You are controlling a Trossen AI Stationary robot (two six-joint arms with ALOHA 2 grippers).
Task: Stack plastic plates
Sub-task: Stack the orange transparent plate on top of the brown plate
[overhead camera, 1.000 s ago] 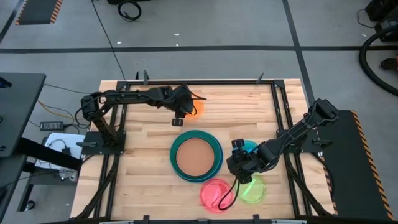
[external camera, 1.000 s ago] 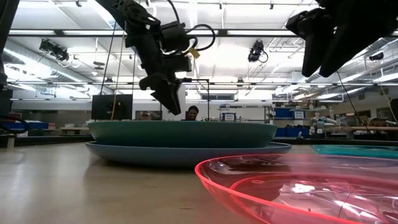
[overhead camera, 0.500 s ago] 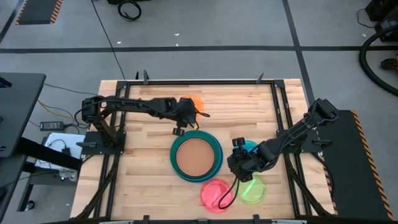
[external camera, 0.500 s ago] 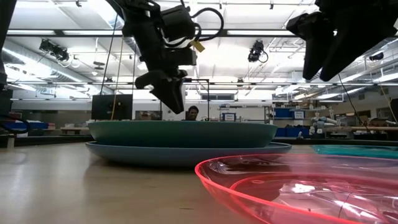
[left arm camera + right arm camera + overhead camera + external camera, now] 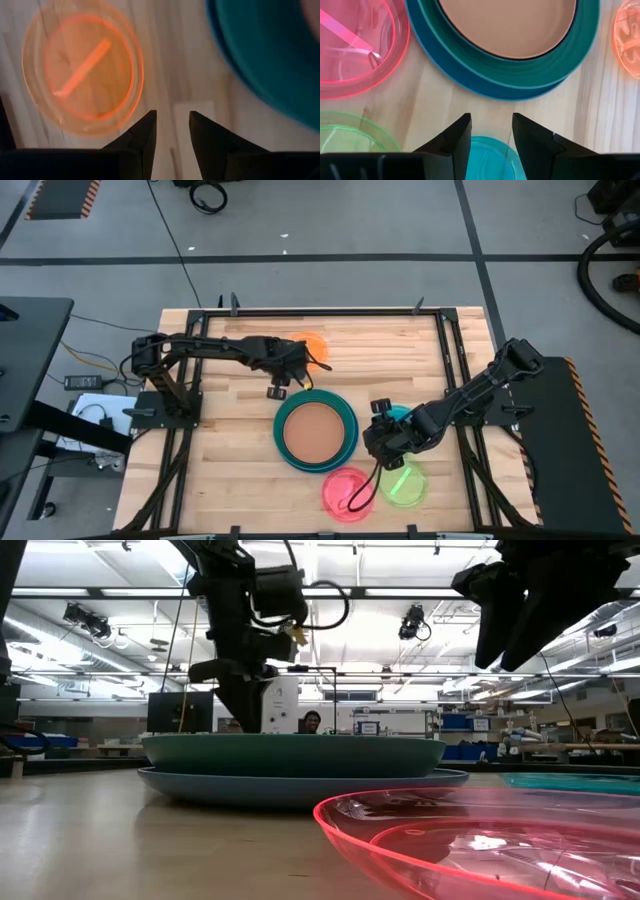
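Observation:
A tan plate (image 5: 315, 430) lies on top of a stack with a dark-teal, a teal-green (image 5: 540, 75) and a blue plate (image 5: 470, 75) under it, mid-table. The orange plate (image 5: 312, 345) lies flat on the wood beyond the stack. Pink (image 5: 345, 492) and lime plates lie flat near the near edge, a cyan one right of the stack. My left gripper (image 5: 276, 390) hangs open over bare wood between the orange plate (image 5: 82, 65) and the stack's left side. My right gripper (image 5: 375, 442) is open above the cyan plate (image 5: 490, 150), right of the stack.
Black frame rails (image 5: 445, 350) run along the table's sides. A black cable (image 5: 362, 488) from my right arm droops over the pink plate. Bare wood (image 5: 230, 460) lies left of the stack. The low view shows the stack (image 5: 290, 755) and pink plate (image 5: 480, 840) close up.
My left gripper has moved from above the orange plate toward the near edge and a little to the left, ending beside the stack's left side. The orange plate, partly covered before, now shows more fully on the wood.

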